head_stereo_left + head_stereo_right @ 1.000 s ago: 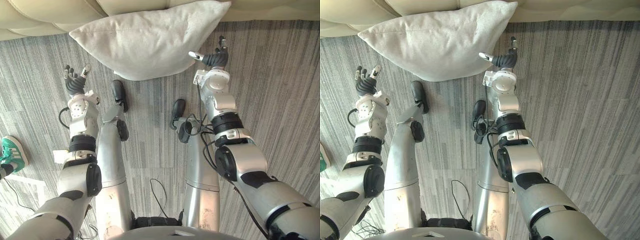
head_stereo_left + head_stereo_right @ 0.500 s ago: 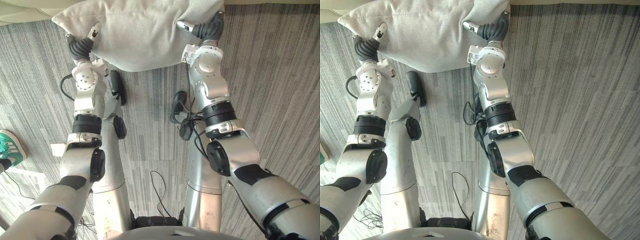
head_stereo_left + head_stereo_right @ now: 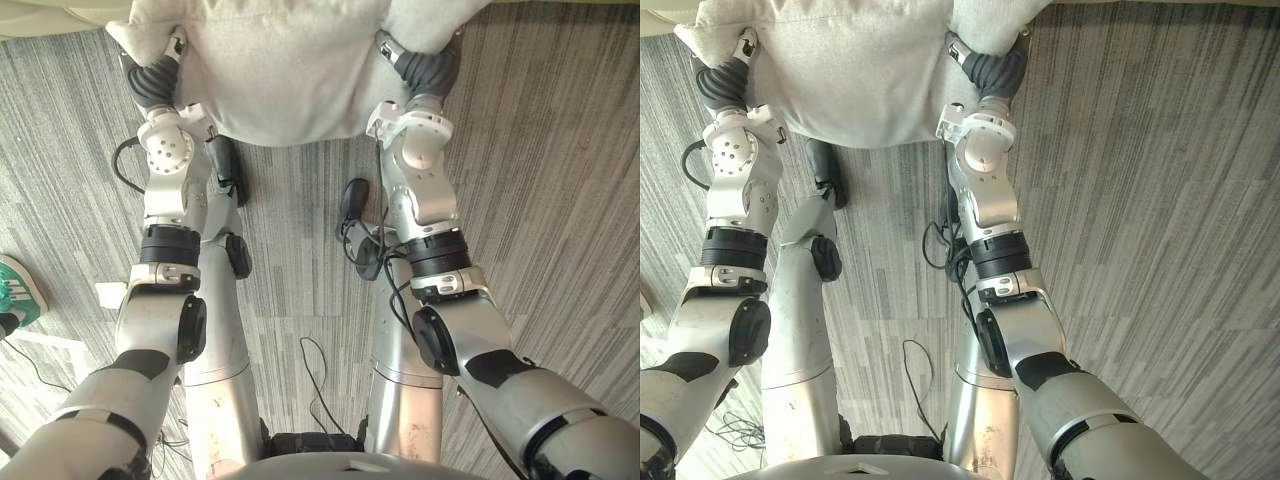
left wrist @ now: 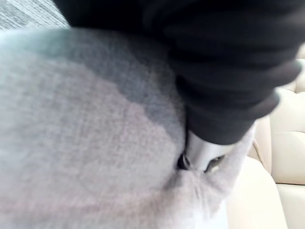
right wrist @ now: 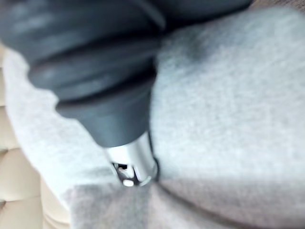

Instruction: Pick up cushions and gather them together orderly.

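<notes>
A large pale grey cushion (image 3: pixel 290 70) fills the top middle of the eye views, above the striped grey carpet and in front of a beige sofa. My left hand (image 3: pixel 152 80) grips its left side, thumb on the near face and fingers sunk into the cloth. On the opposite side, my right hand (image 3: pixel 428 68) holds it the same way. In the left wrist view a finger (image 4: pixel 202 155) digs into bunched cushion (image 4: pixel 86 143) fabric. The right wrist view shows a finger (image 5: pixel 131 162) pressed into a fold of the cushion (image 5: pixel 228 119).
The beige sofa (image 3: pixel 40 15) runs along the top edge, its padded seat (image 4: pixel 286 143) close behind the cushion. A person's green shoe (image 3: pixel 15 290) stands at the left edge, with a small white scrap (image 3: pixel 110 295) on the carpet beside it.
Both hands went from open and apart from the cushion to its two sides and curled into the cloth. The cushion's edges are now bunched and drawn in.
</notes>
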